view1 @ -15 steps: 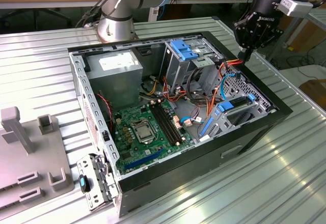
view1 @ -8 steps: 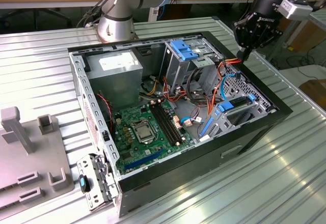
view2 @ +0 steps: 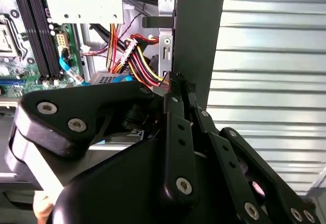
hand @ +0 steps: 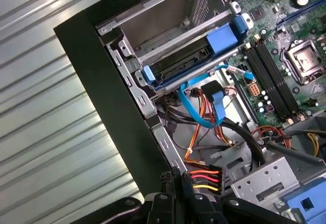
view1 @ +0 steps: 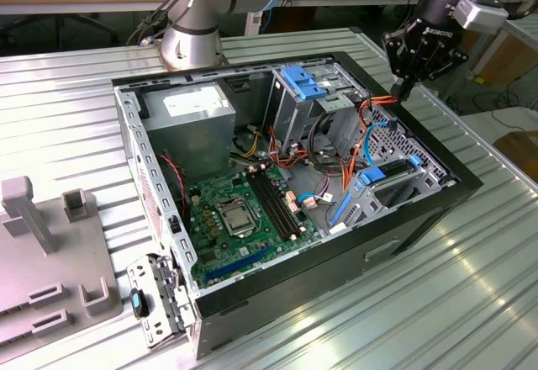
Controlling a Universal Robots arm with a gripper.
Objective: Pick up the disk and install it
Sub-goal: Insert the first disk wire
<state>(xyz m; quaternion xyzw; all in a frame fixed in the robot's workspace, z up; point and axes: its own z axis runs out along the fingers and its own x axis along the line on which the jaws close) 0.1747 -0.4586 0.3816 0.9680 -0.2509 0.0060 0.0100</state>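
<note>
step: we judge install finished, disk point(hand: 175, 66) seated in bay point(hand: 163, 28) | claw point(view1: 403, 92) pinched on a cable plug (hovering by the case wall point(hand: 102, 81)) | next move: calls for clearing the cables point(hand: 204, 175)

Overall light: bright and even, falling from above the computer case point(view1: 336, 261); neutral colour.
Glare, exterior view: pale streaks on the ribbed metal table point(view1: 420, 303) just in front of the case.
Glare, wrist views: in both, the table beside the black case wall washes out near white.
Shadow: the case interior is dimmer than the table around it; the motherboard point(view1: 244, 210) is still plainly lit.
Gripper point(view2: 177, 79): black links over the case edge, near-silhouette, little surface detail.
</note>
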